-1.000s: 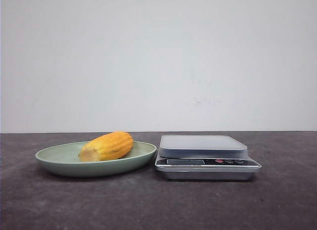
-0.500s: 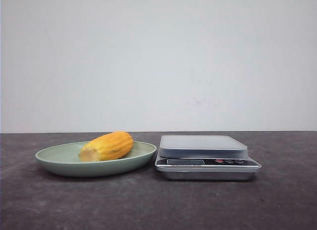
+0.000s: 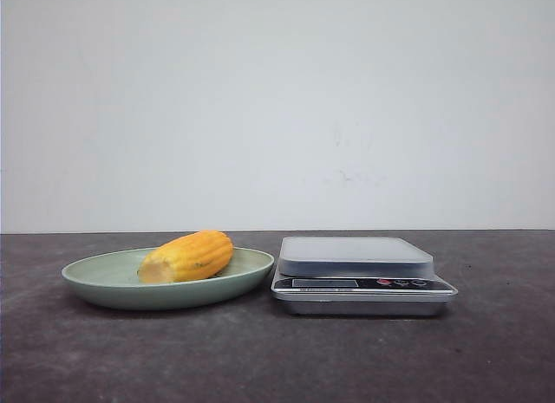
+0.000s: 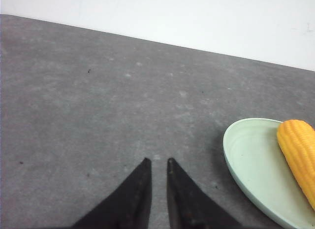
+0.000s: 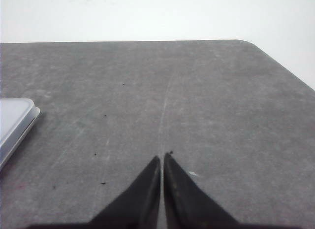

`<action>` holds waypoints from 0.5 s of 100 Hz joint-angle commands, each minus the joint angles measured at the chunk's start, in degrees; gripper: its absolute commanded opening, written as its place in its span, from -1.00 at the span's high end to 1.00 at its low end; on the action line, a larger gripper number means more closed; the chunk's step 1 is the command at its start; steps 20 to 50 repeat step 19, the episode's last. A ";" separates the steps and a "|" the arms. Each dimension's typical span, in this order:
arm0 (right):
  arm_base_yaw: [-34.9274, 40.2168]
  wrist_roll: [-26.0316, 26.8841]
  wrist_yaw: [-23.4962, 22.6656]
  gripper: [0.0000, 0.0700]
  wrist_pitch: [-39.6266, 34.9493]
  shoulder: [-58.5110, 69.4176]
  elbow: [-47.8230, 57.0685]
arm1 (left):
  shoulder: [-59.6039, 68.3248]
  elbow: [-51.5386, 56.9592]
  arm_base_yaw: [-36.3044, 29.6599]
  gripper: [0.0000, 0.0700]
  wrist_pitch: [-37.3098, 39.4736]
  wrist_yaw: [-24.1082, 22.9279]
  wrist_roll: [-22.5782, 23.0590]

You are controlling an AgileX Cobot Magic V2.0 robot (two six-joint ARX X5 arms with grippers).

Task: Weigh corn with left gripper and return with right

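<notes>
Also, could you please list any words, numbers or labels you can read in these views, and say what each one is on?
No text can be read in any view.
Scale: its display window is blank or too dim to read, and a thin line of print below it is too small to make out.
Scale buttons: any markings are too small to read.

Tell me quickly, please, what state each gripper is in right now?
Left gripper: jaws nearly closed with a narrow gap, holding nothing.
Right gripper: jaws closed, holding nothing.
</notes>
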 commanded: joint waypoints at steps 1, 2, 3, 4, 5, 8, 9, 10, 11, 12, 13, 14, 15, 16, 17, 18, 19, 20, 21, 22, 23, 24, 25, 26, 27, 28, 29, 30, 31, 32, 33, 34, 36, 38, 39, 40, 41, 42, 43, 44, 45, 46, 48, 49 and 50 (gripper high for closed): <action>-0.07 -0.44 0.00 0.99 0.66 -0.07 -0.17 | -0.02 -1.01 0.02 0.96 -0.24 0.28 0.57; -0.07 -0.44 0.00 0.99 0.66 -0.07 -0.17 | -0.02 -1.01 0.00 0.96 -0.24 0.28 0.57; -0.07 -0.44 0.00 0.99 0.66 -0.07 -0.17 | -0.02 -1.01 0.02 0.96 -0.24 0.26 0.57; -0.07 -0.44 0.00 0.99 0.66 -0.07 -0.17 | -0.02 -1.01 0.02 0.96 -0.24 0.26 0.57; -0.07 -0.44 0.00 0.99 0.66 -0.07 -0.17 | -0.02 -1.01 0.02 0.96 -0.24 0.28 0.57; -0.07 -0.44 0.00 0.99 0.66 -0.07 -0.17 | -0.02 -1.01 0.02 0.96 -0.24 0.28 0.57; -0.07 -0.44 0.00 0.99 0.66 -0.07 -0.17 | -0.02 -1.01 0.02 0.96 -0.24 0.28 0.57; -0.07 -0.44 0.00 0.99 0.66 -0.07 -0.17 | -0.02 -1.01 0.02 0.96 -0.24 0.28 0.57; -0.07 -0.44 0.00 0.99 0.66 -0.07 -0.17 | -0.02 -1.01 0.02 0.96 -0.24 0.26 0.57; -0.07 -0.44 0.00 0.99 0.66 -0.07 -0.17 | -0.02 -1.01 0.02 0.96 -0.24 0.28 0.57; -0.07 -0.44 0.00 0.99 0.66 -0.07 -0.17 | -0.02 -1.01 0.02 0.96 -0.24 0.26 0.57; -0.07 -0.44 0.00 0.99 0.66 -0.07 -0.17 | -0.02 -1.01 0.02 0.96 -0.24 0.26 0.57; -0.07 -0.44 0.00 0.99 0.66 -0.07 -0.17 | -0.02 -1.01 0.02 0.96 -0.24 0.26 0.57; -0.07 -0.44 0.00 0.99 0.66 -0.07 -0.17 | -0.02 -1.01 0.02 0.96 -0.24 0.26 0.57; -0.07 -0.44 0.00 0.99 0.66 -0.07 -0.17 | -0.02 -1.01 0.02 0.96 -0.24 0.26 0.57; -0.07 -0.44 0.00 0.99 0.66 -0.07 -0.17 | -0.02 -1.01 0.02 0.96 -0.24 0.28 0.57; -0.07 -0.44 0.00 0.99 0.66 -0.07 -0.17 | -0.02 -1.01 0.00 0.96 -0.24 0.26 0.57; -0.07 -0.44 0.00 0.99 0.66 -0.07 -0.17 | -0.02 -1.01 0.00 0.96 -0.24 0.26 0.57; -0.07 -0.44 0.00 0.99 0.66 -0.07 -0.17 | -0.02 -1.01 0.00 0.96 -0.24 0.26 0.57; -0.07 -0.44 0.00 0.99 0.66 -0.07 -0.17 | -0.02 -1.01 0.00 0.96 -0.24 0.26 0.57; -0.07 -0.44 0.00 0.99 0.66 -0.07 -0.17 | -0.02 -1.01 0.00 0.96 -0.24 0.26 0.57; -0.07 -0.44 0.00 0.99 0.66 -0.07 -0.17 | -0.02 -1.01 0.00 0.96 -0.24 0.26 0.57; -0.07 -0.44 0.00 0.99 0.66 -0.07 -0.17 | -0.02 -1.01 0.00 0.96 -0.24 0.26 0.57; -0.07 -0.44 0.00 0.99 0.66 -0.07 -0.17 | -0.02 -1.01 0.00 0.96 -0.24 0.26 0.57; -0.07 -0.44 0.00 0.99 0.66 -0.07 -0.17 | -0.02 -1.01 0.00 0.96 -0.24 0.26 0.57; -0.07 -0.44 0.00 0.99 0.66 -0.07 -0.17 | -0.02 -1.01 0.00 0.96 -0.24 0.26 0.57; -0.07 -0.44 0.00 0.99 0.66 -0.07 -0.17 | -0.02 -1.01 0.00 0.96 -0.24 0.26 0.57; -0.07 -0.44 0.00 0.99 0.66 -0.07 -0.17 | -0.02 -1.01 0.00 0.96 -0.24 0.26 0.57; -0.07 -0.44 0.00 0.99 0.66 -0.07 -0.17 | -0.02 -1.01 0.00 0.96 -0.24 0.26 0.57; -0.07 -0.44 0.00 0.99 0.66 -0.07 -0.17 | -0.02 -1.01 0.00 0.96 -0.24 0.26 0.57; -0.07 -0.44 0.00 0.99 0.66 -0.07 -0.17 | -0.02 -1.01 0.00 0.96 -0.24 0.26 0.57; -0.07 -0.44 0.00 0.99 0.66 -0.07 -0.17 | -0.02 -1.01 0.00 0.96 -0.24 0.26 0.57; -0.07 -0.44 0.00 0.99 0.66 -0.07 -0.17 | -0.02 -1.01 0.00 0.96 -0.24 0.26 0.57; -0.07 -0.44 0.00 0.99 0.66 -0.07 -0.17 | -0.02 -1.01 0.00 0.96 -0.24 0.26 0.57; -0.07 -0.44 0.00 0.99 0.66 -0.07 -0.17 | -0.02 -1.01 0.00 0.96 -0.24 0.26 0.57; -0.07 -0.44 0.00 0.99 0.66 -0.07 -0.17 | -0.02 -1.01 0.00 0.96 -0.24 0.26 0.57; -0.07 -0.44 0.00 0.99 0.66 -0.07 -0.17 | -0.02 -1.01 0.00 0.96 -0.24 0.26 0.57; -0.07 -0.44 0.00 0.99 0.66 -0.07 -0.17 | -0.02 -1.01 0.00 0.96 -0.24 0.26 0.57; -0.07 -0.44 0.00 0.99 0.66 -0.07 -0.17 | -0.02 -1.01 0.00 0.96 -0.24 0.26 0.57; -0.07 -0.44 0.00 0.99 0.66 -0.07 -0.17 | -0.02 -1.01 0.00 0.96 -0.24 0.26 0.57; -0.07 -0.44 0.00 0.99 0.66 -0.07 -0.17 | -0.02 -1.01 0.00 0.96 -0.24 0.26 0.57; -0.07 -0.44 0.00 0.99 0.66 -0.07 -0.17 | -0.02 -1.01 0.00 0.96 -0.24 0.26 0.57; -0.07 -0.44 0.00 0.99 0.66 -0.07 -0.17 | -0.02 -1.01 0.00 0.96 -0.24 0.26 0.57; -0.07 -0.44 0.00 0.99 0.66 -0.07 -0.17 | -0.02 -1.01 0.00 0.96 -0.24 0.26 0.57; -0.07 -0.44 0.00 0.99 0.66 -0.07 -0.17 | -0.02 -1.01 0.00 0.96 -0.24 0.26 0.57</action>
